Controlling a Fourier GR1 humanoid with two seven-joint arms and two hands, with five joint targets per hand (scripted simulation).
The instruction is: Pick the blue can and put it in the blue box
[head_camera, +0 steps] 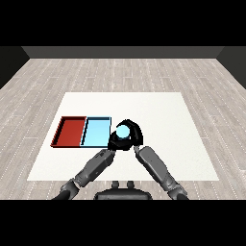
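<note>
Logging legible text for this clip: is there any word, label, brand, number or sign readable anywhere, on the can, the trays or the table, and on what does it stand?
None: no readable text in the head view.
blue can: plain pale blue top, sides hidden by the right hand and left hand.
red tray, light blue tray, white table: unmarked.

A: What is close to the flat light blue tray (96,132)?
B: The flat red tray (70,130) touches its left side. Two black hands (126,136) crowd just right of it.
A: Any open room?
B: Yes, the white table (158,110) behind and far right of it.
</note>
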